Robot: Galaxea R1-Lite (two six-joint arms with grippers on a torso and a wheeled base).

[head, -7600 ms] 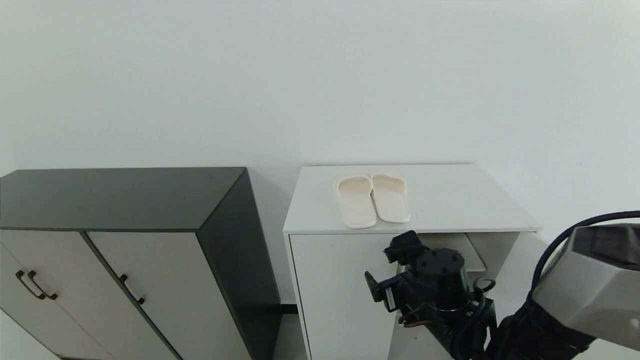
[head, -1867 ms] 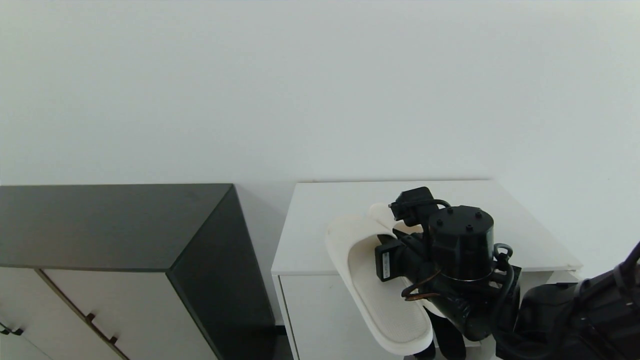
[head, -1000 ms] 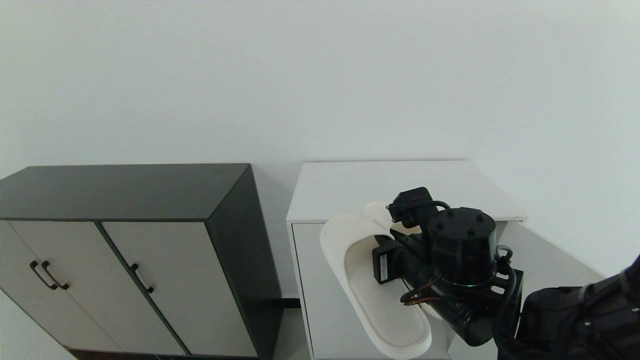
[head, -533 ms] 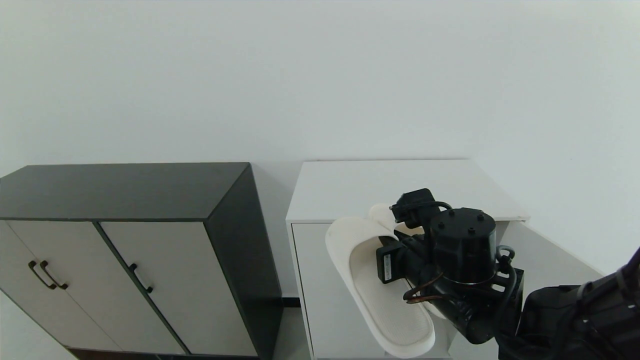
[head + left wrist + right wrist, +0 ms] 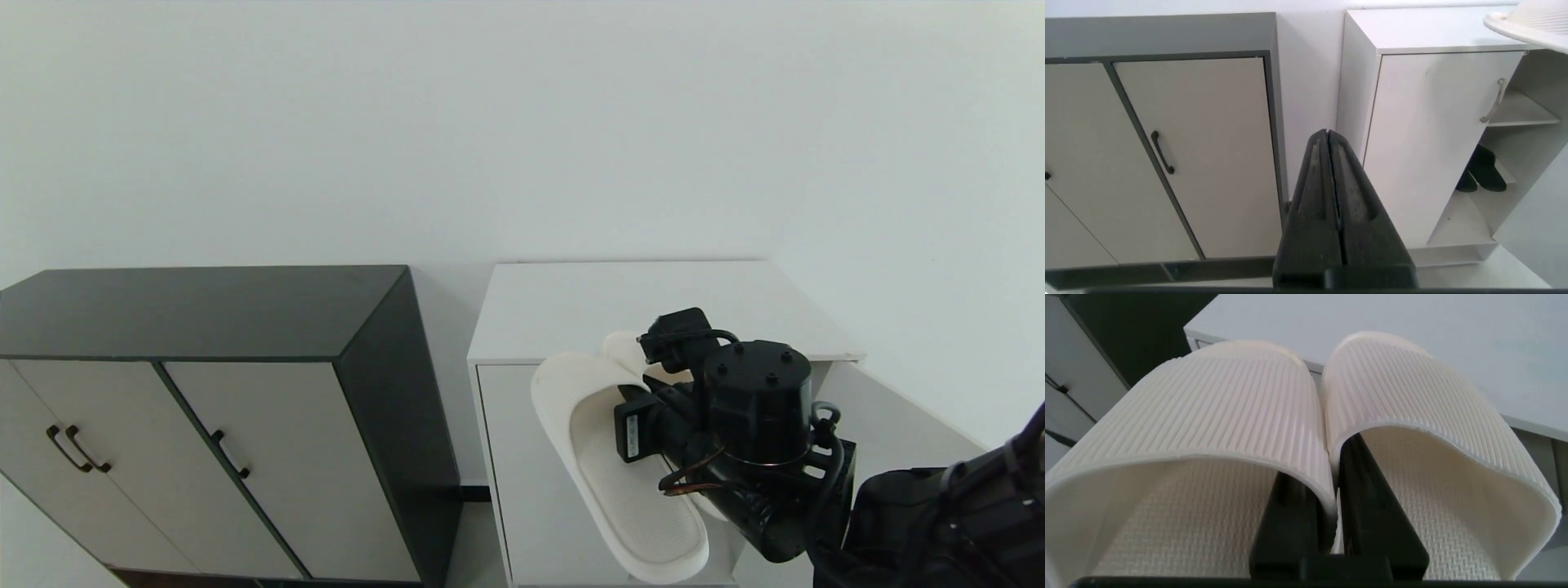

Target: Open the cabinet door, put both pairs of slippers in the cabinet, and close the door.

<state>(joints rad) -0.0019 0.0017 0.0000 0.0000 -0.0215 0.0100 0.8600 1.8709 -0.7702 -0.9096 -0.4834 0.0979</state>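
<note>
Cream ribbed slippers (image 5: 1241,400) clamped in R end effector (image 5: 1332,508), L end effector (image 5: 1328,144) pressed together, smooth white cabinet (image 5: 620,300)

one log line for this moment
right gripper: shut on cream slippers | cabinet door: open | dark slippers: inside | left gripper: shut, empty
</note>
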